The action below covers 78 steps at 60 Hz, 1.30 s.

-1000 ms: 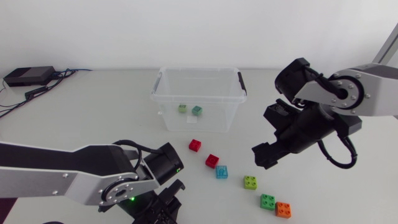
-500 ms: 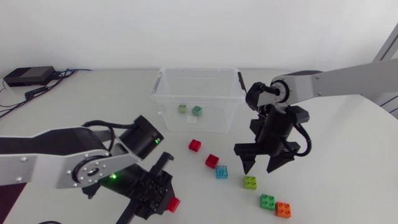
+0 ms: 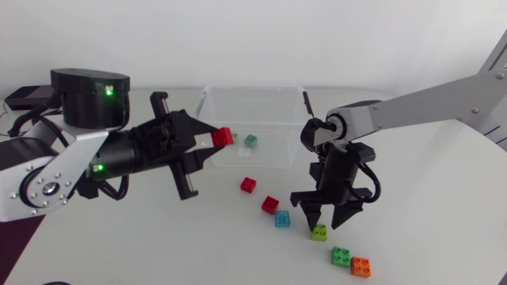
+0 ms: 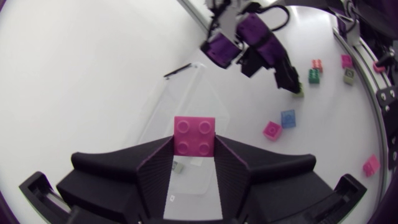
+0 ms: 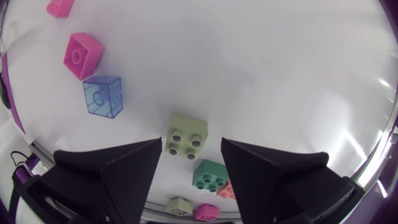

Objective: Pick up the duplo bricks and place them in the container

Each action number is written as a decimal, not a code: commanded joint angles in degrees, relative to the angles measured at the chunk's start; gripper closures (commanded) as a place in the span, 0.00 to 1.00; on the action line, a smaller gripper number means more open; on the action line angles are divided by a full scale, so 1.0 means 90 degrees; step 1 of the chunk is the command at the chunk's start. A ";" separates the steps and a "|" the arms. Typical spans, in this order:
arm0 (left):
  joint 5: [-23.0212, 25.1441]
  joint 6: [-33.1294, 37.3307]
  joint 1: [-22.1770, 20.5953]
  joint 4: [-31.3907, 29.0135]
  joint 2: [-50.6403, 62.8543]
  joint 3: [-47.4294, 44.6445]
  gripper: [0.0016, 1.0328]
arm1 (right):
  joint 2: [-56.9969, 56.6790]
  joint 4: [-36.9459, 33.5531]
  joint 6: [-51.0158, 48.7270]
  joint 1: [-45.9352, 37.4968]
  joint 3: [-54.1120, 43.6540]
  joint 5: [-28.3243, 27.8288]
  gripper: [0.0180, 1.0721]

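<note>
My left gripper (image 3: 207, 141) is shut on a red brick (image 3: 223, 136), held in the air at the left rim of the clear container (image 3: 295, 119). In the left wrist view the red brick (image 4: 194, 135) sits between the fingers, with the container (image 4: 177, 102) below. Two small bricks (image 3: 250, 140) lie inside the container. My right gripper (image 3: 322, 222) points down, open, over a lime brick (image 3: 320, 232). In the right wrist view the lime brick (image 5: 186, 137) lies between the fingertips (image 5: 149, 155) with a gap on each side.
Loose on the table: at least three red bricks (image 3: 249, 184) (image 3: 270, 204), a clear blue one (image 3: 282, 218), a green one (image 3: 341, 255) and an orange one (image 3: 361, 266), all near my right gripper. A black box with cables (image 3: 36, 96) lies at the back left.
My left arm rose from the table's front with the red brick and swung to the container. My right gripper came down around the lime brick, its fingers narrowing.
</note>
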 commanded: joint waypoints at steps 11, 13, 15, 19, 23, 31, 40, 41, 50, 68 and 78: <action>-0.0633 -0.1740 0.0382 0.1106 0.0928 0.0843 0.93 | 0.0407 0.0057 0.0201 0.0296 -0.0069 -0.0043 0.52; -0.0692 -0.1779 0.0372 0.1165 0.1036 0.0882 0.93 | 0.0407 0.0096 0.0201 0.0315 -0.0069 -0.0033 0.58; -0.0848 -0.1896 0.0372 0.1399 0.1182 0.0922 0.93 | 0.0407 0.0125 0.0191 0.0325 -0.0079 -0.0033 0.66; -0.0926 -0.2042 0.0353 0.1448 0.1514 0.1127 0.92 | 0.0329 0.0174 0.0171 0.0325 -0.0118 0.0006 0.76; -0.0926 -0.2238 0.0363 0.1448 0.1895 0.1420 0.92 | 0.0055 0.0183 0.0132 0.0335 -0.0196 0.0084 0.77; -0.0994 -0.2599 0.0372 0.1448 0.2569 0.2035 0.92 | -0.0648 0.0008 0.0103 0.0384 -0.0167 0.0230 0.78; -0.1248 -0.3205 0.0451 0.1282 0.3184 0.2787 0.70 | -0.1390 -0.0324 0.0044 0.0335 0.0058 0.0338 0.78; -0.1258 -0.3292 0.0470 0.1262 0.3252 0.2855 0.62 | -0.1458 -0.0354 0.0035 0.0335 0.0097 0.0347 0.78; -0.1258 -0.3703 0.0587 0.1145 0.3379 0.2992 0.03 | -0.1829 -0.0549 -0.0024 0.0286 0.0517 0.0386 0.78; 0.0783 -0.2492 0.1037 -0.0193 0.1417 0.1605 0.04 | -0.2103 0.0115 0.0064 0.0306 0.1913 0.0943 0.78; 0.1437 -0.0646 0.1134 -0.1843 0.0723 0.0843 0.04 | -0.1878 0.0769 0.0142 0.0579 0.2353 0.1343 0.78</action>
